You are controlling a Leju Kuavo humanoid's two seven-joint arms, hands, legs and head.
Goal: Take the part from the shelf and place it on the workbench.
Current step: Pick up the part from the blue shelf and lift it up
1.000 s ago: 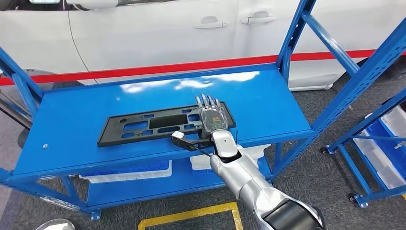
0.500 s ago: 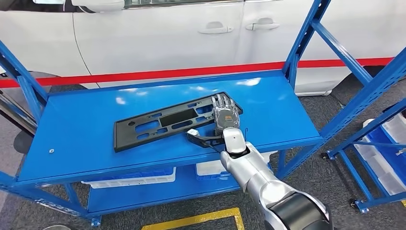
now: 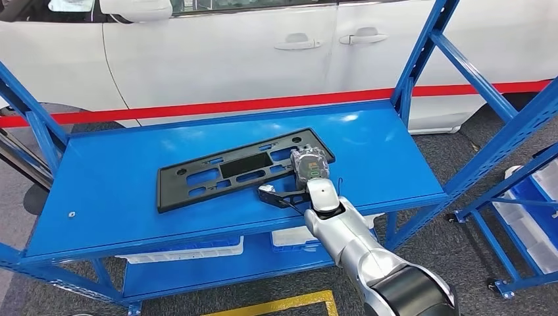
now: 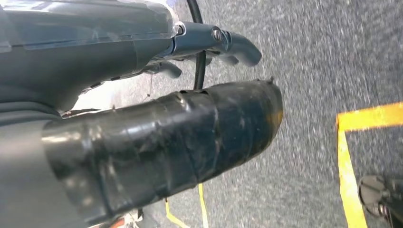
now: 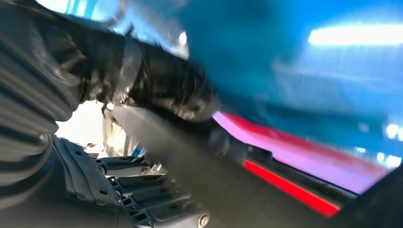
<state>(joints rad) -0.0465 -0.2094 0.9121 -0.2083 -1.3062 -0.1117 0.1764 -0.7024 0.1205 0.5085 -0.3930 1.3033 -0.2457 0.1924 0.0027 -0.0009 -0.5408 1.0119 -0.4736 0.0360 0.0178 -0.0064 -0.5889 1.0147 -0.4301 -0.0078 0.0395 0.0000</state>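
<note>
Gripping the black part (image 3: 240,168) on the shelf (image 3: 112,191), right hand (image 3: 310,166) now fully curled.

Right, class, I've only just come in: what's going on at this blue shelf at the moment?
The robot's right hand is on the right end of a flat black slotted part lying on the blue shelf, fingers curled over its edge. The part appears to lie on the shelf, not yet carried anywhere. The left hand hangs over grey floor, holding nothing. A white car stands behind the shelf.

Bright overhead glare on the shelf (image 3: 368,141); right wrist view motion-blurred.
</note>
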